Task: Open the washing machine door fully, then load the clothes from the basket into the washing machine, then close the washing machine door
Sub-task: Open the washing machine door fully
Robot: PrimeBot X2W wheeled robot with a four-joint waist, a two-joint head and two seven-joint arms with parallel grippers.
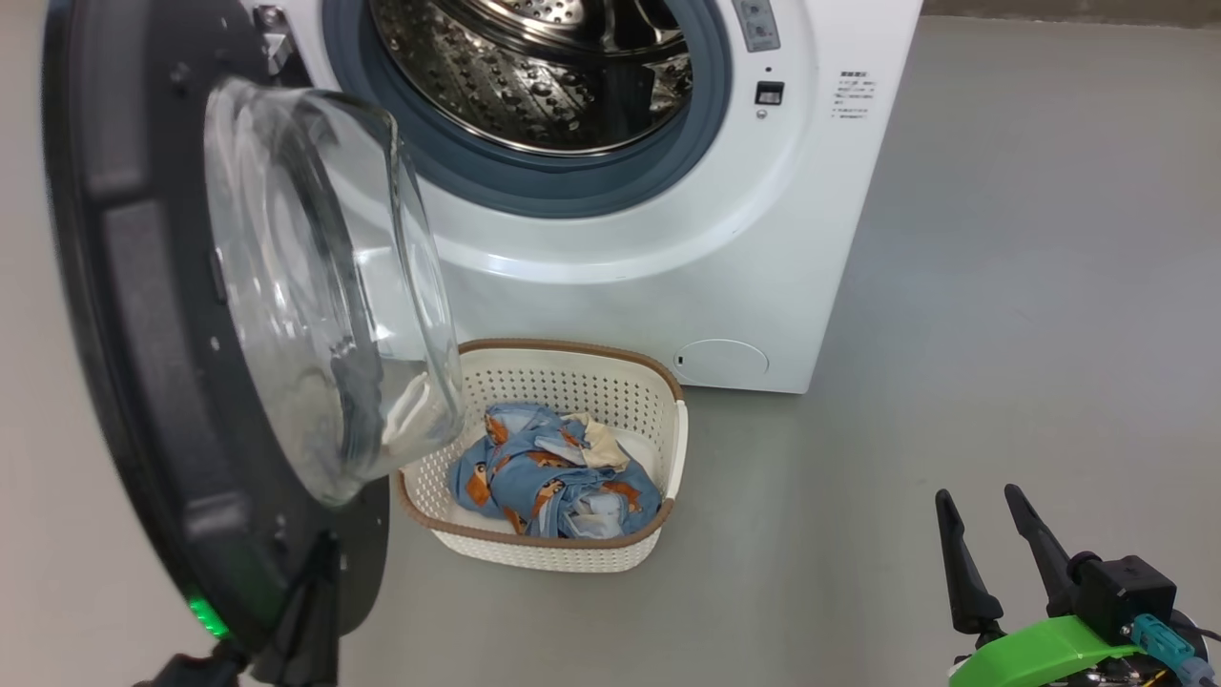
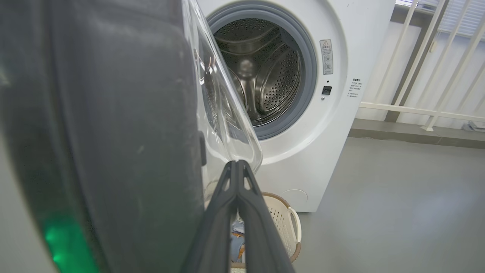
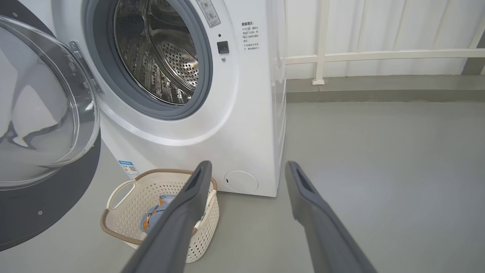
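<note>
The washing machine door point(image 1: 124, 334) stands swung out on its left-side hinge, its inner face and clear glass bowl point(image 1: 324, 286) turned toward the drum opening; judged from the head view it is wide open but perhaps short of its stop. The left gripper point(image 2: 238, 167) is pinched fully closed and empty, fingers pressed together into one narrow blade, lying along the door's lower inner side just below the bowl; actual contact cannot be confirmed. To complete the opening step, apply the closed fingers to the black door frame rather than the glass, push outward along the hinge arc in a slow sweep, and stop once the door resists. Avoid sliding down off the rim, since the basket point(image 1: 679, 448) sits on the floor point(image 1: 954, 334) partly under the bowl, close in front of the washing machine point(image 1: 668, 286). The clothes point(image 1: 553, 472) lie bundled inside the basket, untouched, so loading is not yet begun. The steel drum point(image 1: 544, 76) is unobstructed. At the right, the right gripper point(image 1: 979, 492) hangs above bare floor with fingers spread wide, holding nothing, well apart from the basket. It is suitably placed to reach the clothes when the door is clear of its path.
</note>
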